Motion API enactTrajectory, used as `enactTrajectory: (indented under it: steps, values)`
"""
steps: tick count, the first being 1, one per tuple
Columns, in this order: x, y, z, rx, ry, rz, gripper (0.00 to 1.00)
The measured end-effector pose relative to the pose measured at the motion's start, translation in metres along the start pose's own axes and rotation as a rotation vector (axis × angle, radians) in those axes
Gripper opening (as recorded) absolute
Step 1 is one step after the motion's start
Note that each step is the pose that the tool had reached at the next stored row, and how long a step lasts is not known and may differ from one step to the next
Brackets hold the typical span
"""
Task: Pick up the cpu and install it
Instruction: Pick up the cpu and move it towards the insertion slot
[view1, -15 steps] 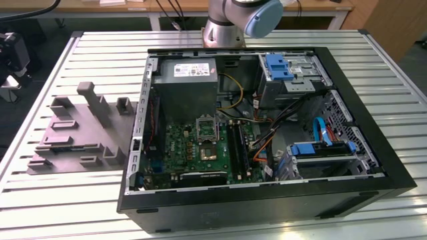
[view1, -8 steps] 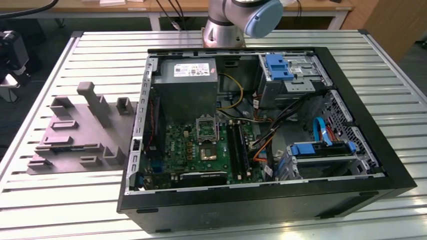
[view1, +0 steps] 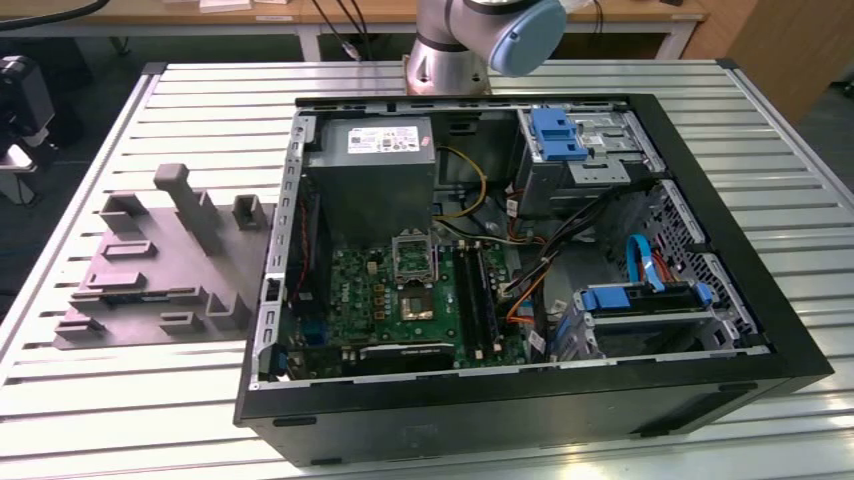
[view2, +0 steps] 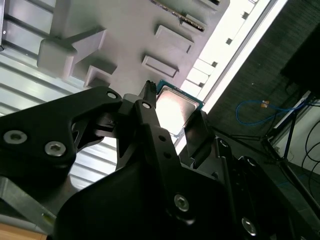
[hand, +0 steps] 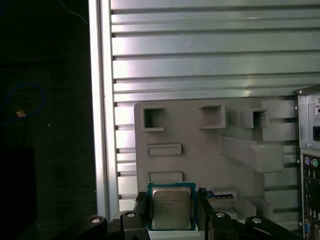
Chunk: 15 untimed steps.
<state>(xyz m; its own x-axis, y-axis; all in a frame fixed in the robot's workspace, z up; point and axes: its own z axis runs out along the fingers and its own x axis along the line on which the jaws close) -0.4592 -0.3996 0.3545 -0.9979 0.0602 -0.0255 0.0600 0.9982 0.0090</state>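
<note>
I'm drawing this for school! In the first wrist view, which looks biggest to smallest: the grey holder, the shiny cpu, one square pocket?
1. grey holder, largest.
2. cpu, though the gripper holds it near the camera, which makes it look bigger.
3. square pocket, smallest.

arm (view1: 451, 55) cropped above, cpu (hand: 171, 206) sides hidden by tool (hand: 172, 212)
</note>
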Motion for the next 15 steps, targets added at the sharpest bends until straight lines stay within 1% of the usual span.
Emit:
enactTrajectory:
  steps: [15]
  values:
    - [-0.0004, 0.0011, -0.0153, 0.0019, -0.0001, 0.000, 0.47]
